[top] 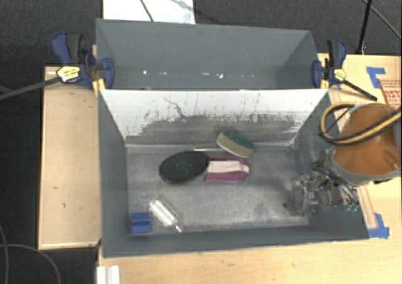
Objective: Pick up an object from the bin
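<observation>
Camera view: your gripper (306, 196) close by right wall of bin (251, 210) — grip state: cannot tell; bare floor leftward to purple-white block (227, 171).

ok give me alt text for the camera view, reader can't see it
The robot's hand is down at the right end of a grey metal bin, apart from the loose things. A black oval pad, a purple and white object and a green-topped sponge lie mid-bin; a blue block and a clear plastic piece sit near the lower left corner.
</observation>
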